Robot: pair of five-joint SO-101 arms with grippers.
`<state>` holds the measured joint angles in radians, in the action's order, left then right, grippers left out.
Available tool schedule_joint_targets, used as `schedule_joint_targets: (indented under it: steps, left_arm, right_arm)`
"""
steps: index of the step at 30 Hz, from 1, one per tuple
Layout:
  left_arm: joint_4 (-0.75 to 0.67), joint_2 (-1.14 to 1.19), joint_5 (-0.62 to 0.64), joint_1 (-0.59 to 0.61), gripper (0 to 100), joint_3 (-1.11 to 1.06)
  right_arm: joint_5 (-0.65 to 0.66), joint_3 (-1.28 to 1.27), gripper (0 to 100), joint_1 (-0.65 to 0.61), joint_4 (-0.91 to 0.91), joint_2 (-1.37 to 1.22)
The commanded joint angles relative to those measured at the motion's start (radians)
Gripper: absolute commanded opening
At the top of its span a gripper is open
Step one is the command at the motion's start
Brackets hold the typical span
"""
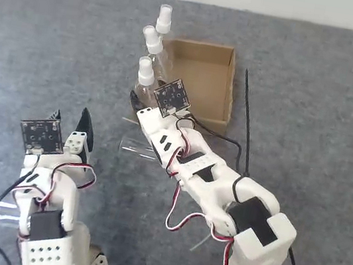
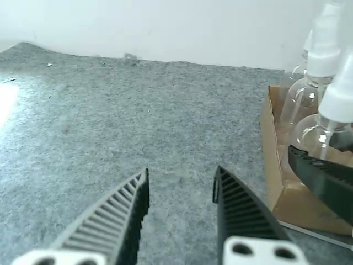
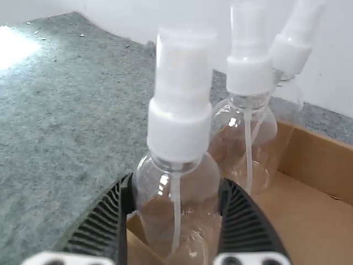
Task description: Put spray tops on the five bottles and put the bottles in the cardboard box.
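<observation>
My right gripper clamps the bottle at its belly, light, slick, likely crushable plastic; my left gripper gapes empty

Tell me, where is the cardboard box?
In the high view the cardboard box sits at the far middle of the table, three spray-topped bottles at its left edge.

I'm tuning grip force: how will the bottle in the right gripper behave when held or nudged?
Probably light: the bottle looks empty. Its smooth wall may slip in the right gripper. Tall, narrow, with a spray top, it could tip.
</observation>
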<state>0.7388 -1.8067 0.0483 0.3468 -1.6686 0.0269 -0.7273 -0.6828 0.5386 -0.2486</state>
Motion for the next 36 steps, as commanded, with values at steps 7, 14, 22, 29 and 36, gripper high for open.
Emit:
schedule_joint_targets:
  steps: [7,14,22,29,36]
  left_arm:
    - [-0.031,-0.021,0.000,0.003,18,0.025]
    - [-0.031,-0.021,0.000,0.003,18,0.025]
    - [-0.037,-0.021,-0.002,0.003,18,0.018]
    - [-0.037,-0.021,-0.002,0.003,18,0.018]
    - [-0.037,-0.021,-0.002,0.003,18,0.018]
  right_arm:
    - [0.058,-0.015,16.6,-0.016,0.012,0.012]
    - [0.060,-0.017,16.7,-0.015,0.010,0.013]
    - [0.061,-0.018,24.3,-0.015,0.010,0.010]
    - [0.061,-0.035,24.4,-0.015,0.010,0.021]
    - [0.061,-0.038,24.4,-0.021,0.010,0.024]
